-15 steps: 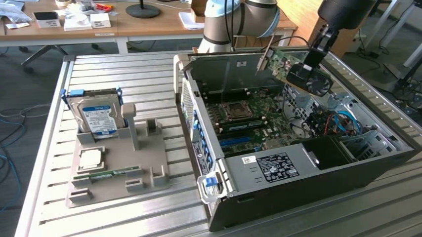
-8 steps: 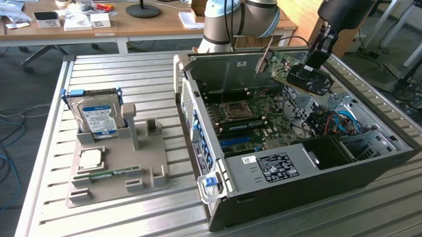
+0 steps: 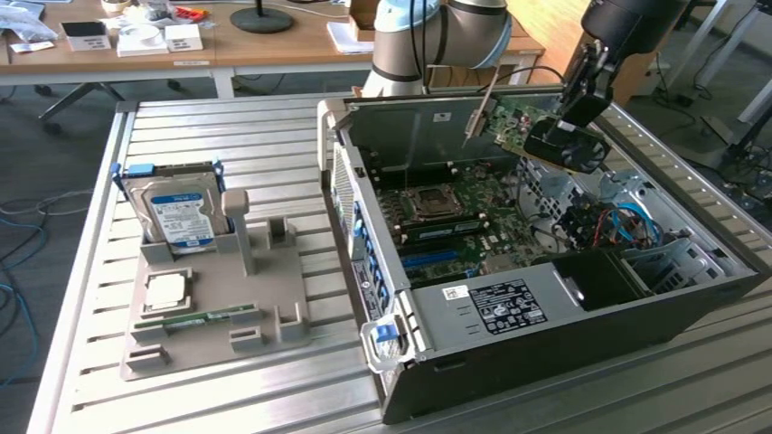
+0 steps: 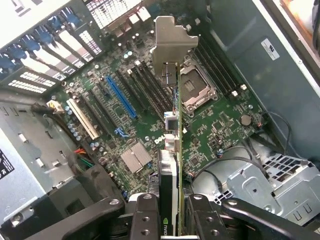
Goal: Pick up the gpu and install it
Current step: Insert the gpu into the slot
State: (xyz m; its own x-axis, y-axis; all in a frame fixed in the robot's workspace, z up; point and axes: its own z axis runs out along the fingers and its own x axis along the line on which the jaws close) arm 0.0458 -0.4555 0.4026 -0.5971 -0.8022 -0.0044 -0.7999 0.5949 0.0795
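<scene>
One gpu point(image 3: 527, 125) hangs in the air above the far corner of the open computer case point(image 3: 543, 357), on the exterior view's right. The gripper point(image 3: 577, 116) is clamped on it, and it touches nothing else. It sits tilted, with its metal bracket point(image 3: 480, 113) toward the case's far wall.

From the wrist camera the gpu shows edge-on, pinched between the two fingers point(image 4: 145, 217), and runs out over the motherboard point(image 4: 215, 120). It crosses close to the processor socket point(image 4: 192, 87), while the long blue slot point(image 4: 120, 96) lies apart to one side.

Judging by this, the pick-up is done and the installing step is in hand, with the gpu carried over the case but not lowered. Seating it would call for its lower edge to be brought level and parallel above a slot, most likely the blue one. The bracket would have to meet the case's rear wall, and the push would have to go straight down. A skewed approach would probably catch.

The case lies on its side toward the table's point(image 3: 217, 389) right edge in the exterior view. Near the left edge a grey stand point(image 3: 211, 298) holds a hard drive point(image 3: 181, 212) and a memory stick point(image 3: 199, 318).
</scene>
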